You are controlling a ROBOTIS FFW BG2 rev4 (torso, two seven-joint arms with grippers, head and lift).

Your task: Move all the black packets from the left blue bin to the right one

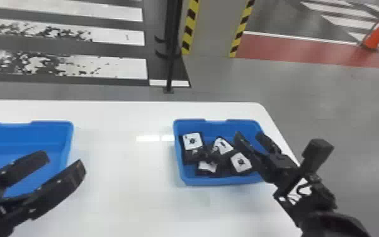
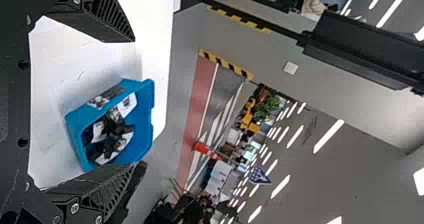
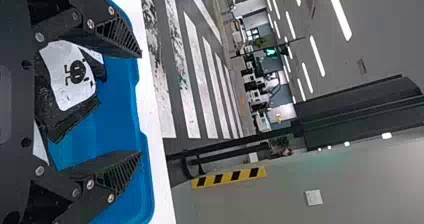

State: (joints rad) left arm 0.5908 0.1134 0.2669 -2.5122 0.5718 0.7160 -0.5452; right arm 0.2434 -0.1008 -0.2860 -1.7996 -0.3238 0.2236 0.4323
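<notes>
My left gripper (image 1: 63,162) is open over the right side of the left blue bin (image 1: 67,138), and no packet shows in that bin's visible part. The right blue bin (image 1: 229,181) holds several black packets with white labels, such as one packet (image 1: 193,141) at its left. Over that bin's right part, my right gripper (image 1: 247,136) stands open. In the left wrist view the left gripper (image 2: 135,101) has nothing between its fingers, with the right bin (image 2: 145,114) beyond. The right wrist view has the right gripper (image 3: 140,104) spread above the bin (image 3: 142,149), a labelled packet (image 3: 70,79) close by.
Both bins stand on a white table (image 1: 126,176), with a wide stretch of tabletop between them. Behind the table's far edge are a black post (image 1: 171,47) and a pillar with striped edges (image 1: 215,28). An orange cone (image 1: 377,36) stands on the floor farther right.
</notes>
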